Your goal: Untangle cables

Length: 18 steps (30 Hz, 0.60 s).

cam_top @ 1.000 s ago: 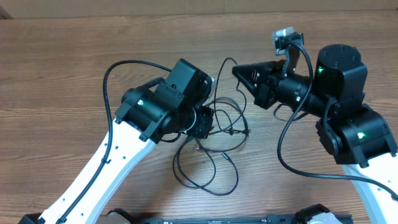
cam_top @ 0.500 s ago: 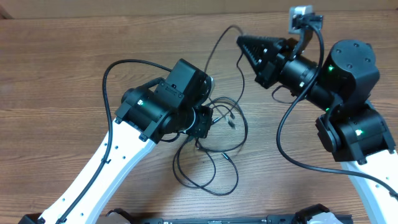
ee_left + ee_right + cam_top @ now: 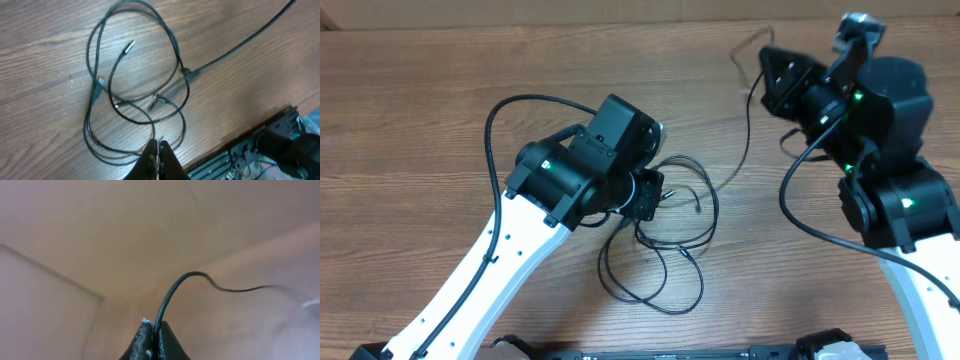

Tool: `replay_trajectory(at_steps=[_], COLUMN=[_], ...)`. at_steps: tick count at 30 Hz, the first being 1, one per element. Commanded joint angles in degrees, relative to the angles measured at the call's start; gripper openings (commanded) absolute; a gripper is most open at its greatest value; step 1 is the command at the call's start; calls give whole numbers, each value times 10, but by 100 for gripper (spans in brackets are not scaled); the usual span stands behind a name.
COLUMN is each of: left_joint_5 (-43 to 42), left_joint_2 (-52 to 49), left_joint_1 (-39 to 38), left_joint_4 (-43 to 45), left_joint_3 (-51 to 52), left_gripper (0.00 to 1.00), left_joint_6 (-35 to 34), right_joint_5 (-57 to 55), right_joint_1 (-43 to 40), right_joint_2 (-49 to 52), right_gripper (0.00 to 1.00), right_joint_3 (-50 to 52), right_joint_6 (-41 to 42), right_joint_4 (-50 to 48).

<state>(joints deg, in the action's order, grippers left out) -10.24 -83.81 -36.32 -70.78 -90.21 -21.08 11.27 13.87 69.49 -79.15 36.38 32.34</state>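
Note:
Several thin black cables [image 3: 670, 235] lie in a loose tangle of loops on the wooden table, just in front of my left gripper [image 3: 658, 192]. In the left wrist view the loops [image 3: 173, 42] and small plug ends spread over the wood. My left gripper [image 3: 157, 146] is shut and empty, above the near edge of the tangle. My right gripper [image 3: 765, 55] is raised at the far right and shut on one cable [image 3: 748, 125], which runs from it down to the tangle. That cable [image 3: 167, 295] arcs out of the right jaws [image 3: 155, 325], and also shows in the left wrist view [image 3: 225, 55].
Thick black robot cables [image 3: 520, 102] [image 3: 785, 200] loop beside the left arm and the right arm. A black rail [image 3: 670, 352] runs along the table's front edge and shows in the left wrist view [image 3: 260, 142].
My right gripper has moved up and to the right with its cable, drawing that strand out of the tangle and straighter. The loops near the left gripper shifted slightly. The left arm stayed put.

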Motion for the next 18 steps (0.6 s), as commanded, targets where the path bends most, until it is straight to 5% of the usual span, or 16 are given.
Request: replay_trajectory(at_steps=[1, 11, 18], left_joint_5=[53, -7, -202], left_joint_2=[-15, -49, -49], left_joint_1=[3, 56, 142], left_joint_4=[10, 36, 30], left_joint_3=[2, 2, 2], left_gripper=[5, 6, 67], left_joint_6=[-39, -32, 80], right_joint_5=[102, 368, 445], right_joint_1=[0, 0, 0], right_joint_2=[19, 102, 129], right_gripper=[4, 4, 4], right_joint_3=[-14, -14, -14], right_joint_6=[6, -140, -159], right_joint_4=[28, 111, 87])
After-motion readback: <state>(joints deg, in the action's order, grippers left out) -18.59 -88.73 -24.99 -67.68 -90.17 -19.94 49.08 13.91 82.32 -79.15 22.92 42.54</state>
